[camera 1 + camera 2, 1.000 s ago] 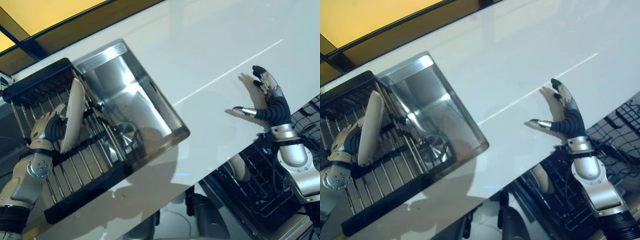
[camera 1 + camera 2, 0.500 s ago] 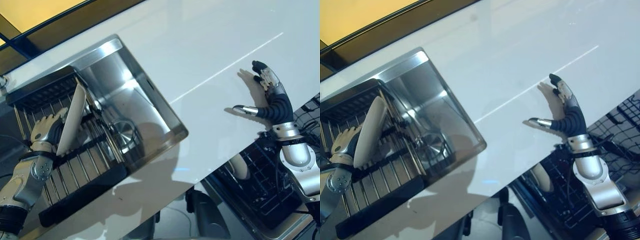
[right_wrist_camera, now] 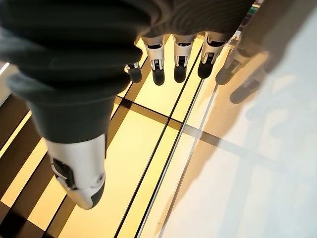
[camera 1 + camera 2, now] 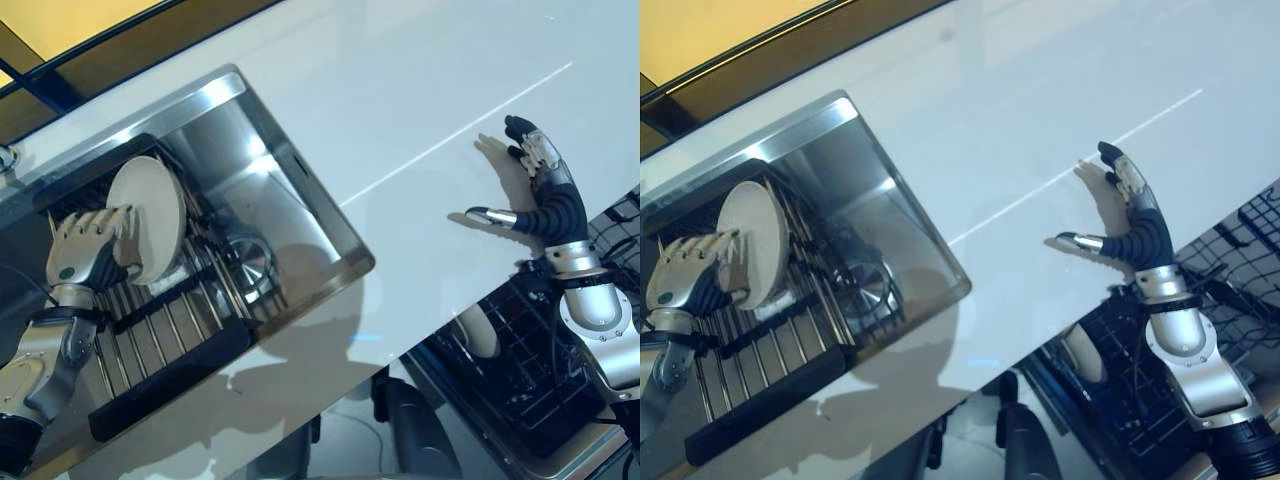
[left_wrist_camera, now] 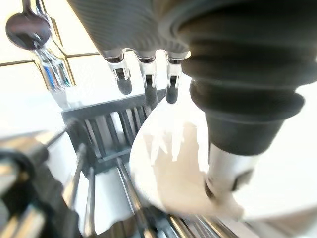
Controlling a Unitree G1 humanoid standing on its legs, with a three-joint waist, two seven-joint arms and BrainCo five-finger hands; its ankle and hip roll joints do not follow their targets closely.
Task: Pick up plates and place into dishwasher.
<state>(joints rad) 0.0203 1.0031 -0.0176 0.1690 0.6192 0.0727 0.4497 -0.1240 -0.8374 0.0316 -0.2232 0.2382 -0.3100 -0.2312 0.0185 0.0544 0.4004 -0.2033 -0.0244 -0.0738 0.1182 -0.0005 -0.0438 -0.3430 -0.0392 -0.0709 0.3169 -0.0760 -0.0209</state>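
A round beige plate (image 4: 150, 215) stands in the black dish rack (image 4: 170, 385) inside the steel sink (image 4: 230, 140), its face turned toward me. My left hand (image 4: 82, 255) is open at its left rim. In the left wrist view the thumb (image 5: 225, 171) is close to the plate (image 5: 173, 163) and the fingers (image 5: 146, 82) reach past its rim. My right hand (image 4: 540, 200) hovers open over the white counter (image 4: 400, 90), holding nothing. The open dishwasher's dark wire rack (image 4: 545, 400) shows at the lower right, below the counter's edge.
Another pale plate (image 4: 478, 335) stands in the dishwasher rack. A round drain (image 4: 245, 265) sits in the sink bottom beside the dish rack. A dark window frame (image 4: 150, 40) runs along the counter's far side.
The plate by my left hand has turned from edge-on to face-on. The view has shifted slightly. My right hand has stayed where it was.
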